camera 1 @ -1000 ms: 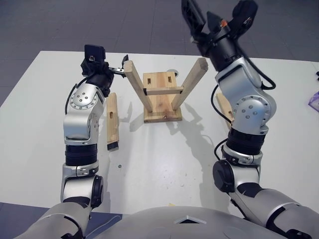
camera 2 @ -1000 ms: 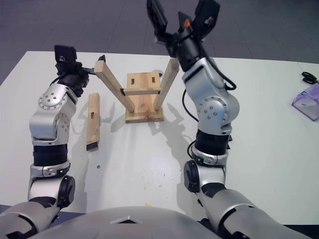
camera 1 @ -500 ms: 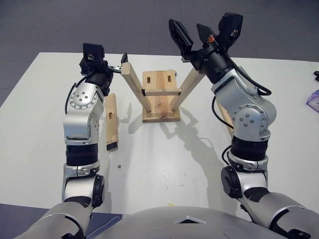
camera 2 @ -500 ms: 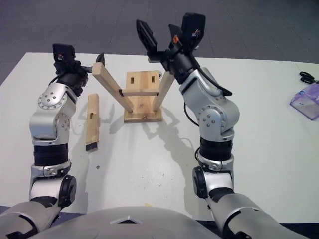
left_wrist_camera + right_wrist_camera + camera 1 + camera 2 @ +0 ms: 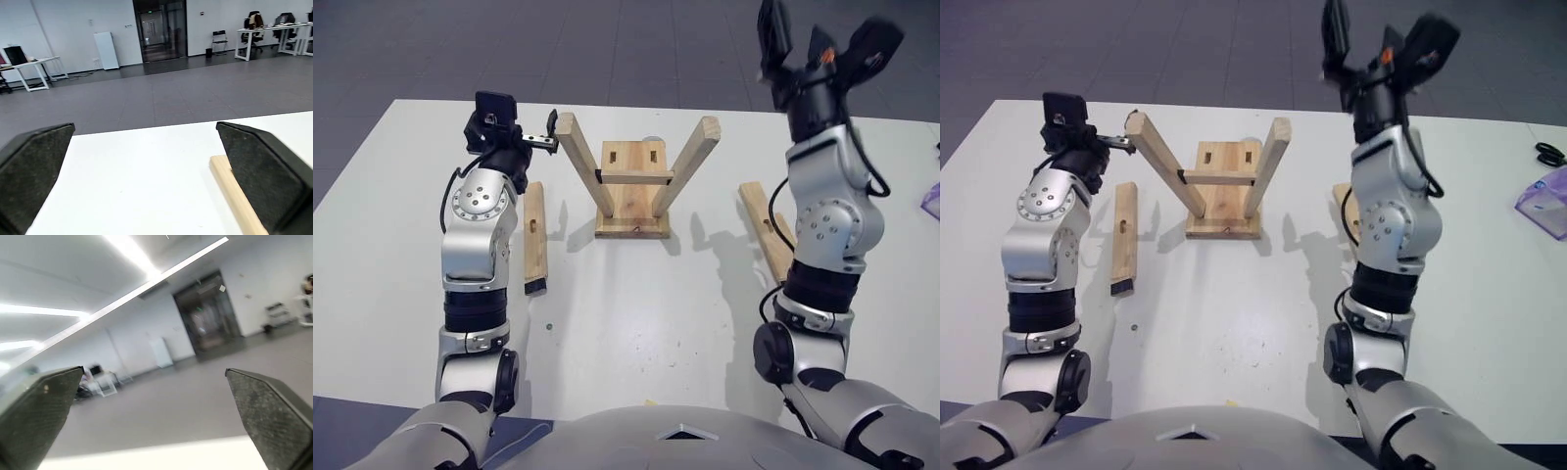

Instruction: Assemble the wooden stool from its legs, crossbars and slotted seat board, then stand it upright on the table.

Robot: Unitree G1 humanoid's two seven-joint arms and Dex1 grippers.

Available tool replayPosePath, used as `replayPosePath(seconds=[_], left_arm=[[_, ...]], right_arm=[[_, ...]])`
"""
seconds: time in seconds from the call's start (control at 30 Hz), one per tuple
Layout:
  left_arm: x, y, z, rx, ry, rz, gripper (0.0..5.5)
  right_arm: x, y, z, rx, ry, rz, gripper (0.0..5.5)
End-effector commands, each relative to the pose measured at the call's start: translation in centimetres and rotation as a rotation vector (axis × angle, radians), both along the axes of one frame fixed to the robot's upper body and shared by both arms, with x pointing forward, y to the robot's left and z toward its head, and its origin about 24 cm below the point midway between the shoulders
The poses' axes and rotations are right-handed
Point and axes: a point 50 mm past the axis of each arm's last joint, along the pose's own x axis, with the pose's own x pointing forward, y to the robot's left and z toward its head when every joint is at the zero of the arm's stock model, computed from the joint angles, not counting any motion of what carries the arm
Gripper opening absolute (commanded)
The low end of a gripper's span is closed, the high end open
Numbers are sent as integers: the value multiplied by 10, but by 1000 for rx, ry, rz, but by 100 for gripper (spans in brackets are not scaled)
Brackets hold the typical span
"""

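Left pincer (image 5: 548, 132) spread beside inverted stool (image 5: 632, 204), legs (image 5: 585, 162) splaying upward and outward

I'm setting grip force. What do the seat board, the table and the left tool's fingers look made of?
Seat board: pale unpainted wood, bare-looking; grain lines show.
Table: smooth white matte top, possibly laminate; the look leaves it open.
Left tool: its fingers are black and finely textured, probably rubber-like pads.
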Motion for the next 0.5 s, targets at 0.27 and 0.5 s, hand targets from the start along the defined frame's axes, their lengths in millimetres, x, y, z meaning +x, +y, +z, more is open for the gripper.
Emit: replayPosePath(seconds=[0.27, 0.5], left_arm=[[-11, -23, -5, 1, 21, -37, 538], [-35, -107, 16, 66, -8, -642, 538]], right_arm=[[-9, 5, -40, -9, 198, -136, 540], [-17, 68, -21, -7, 149, 198, 540]])
